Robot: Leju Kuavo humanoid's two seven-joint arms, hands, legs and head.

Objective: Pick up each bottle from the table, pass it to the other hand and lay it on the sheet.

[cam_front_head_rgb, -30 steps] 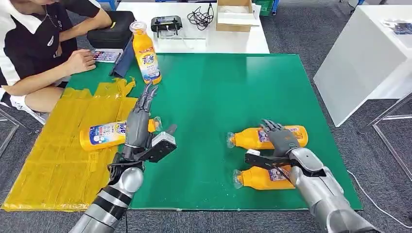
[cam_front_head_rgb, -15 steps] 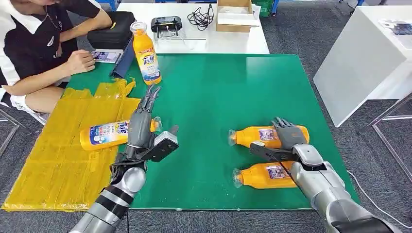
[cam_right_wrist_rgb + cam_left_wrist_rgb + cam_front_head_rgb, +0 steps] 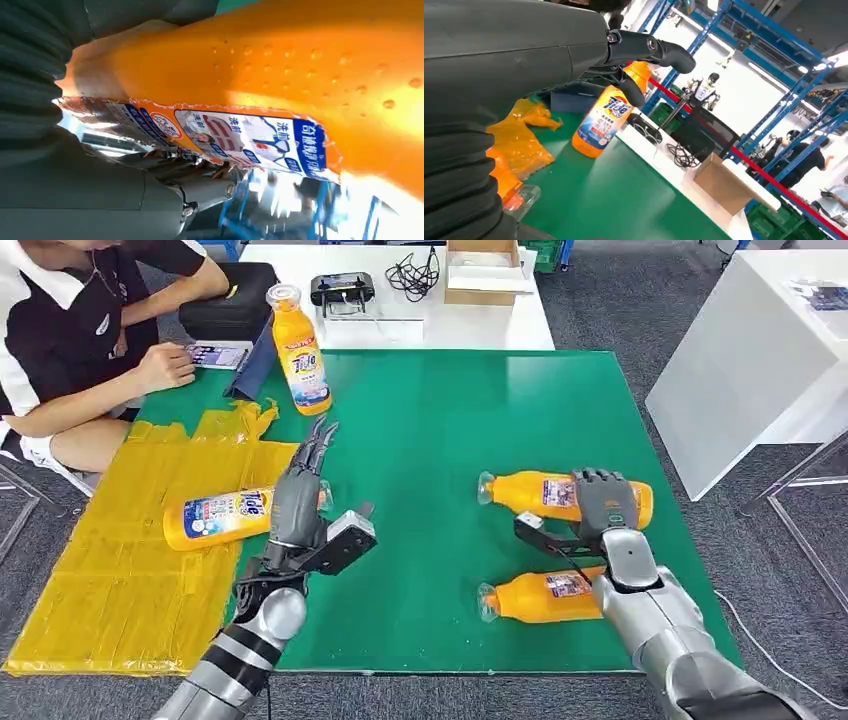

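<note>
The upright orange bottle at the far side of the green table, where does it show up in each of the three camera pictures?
Head view: the upright bottle stands at the green table's far left edge, beyond the yellow sheet.
Left wrist view: the same bottle is near the middle, partly behind the left hand's fingers.
Right wrist view: not in it; the orange bottle there is a different one.
Shared landmark: the yellow sheet beside the bottle in both views.

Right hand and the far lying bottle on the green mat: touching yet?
Touching. In the head view the right hand lies over the far bottle, fingers draped across its body; the right wrist view shows its orange side pressed close against the hand.
</note>
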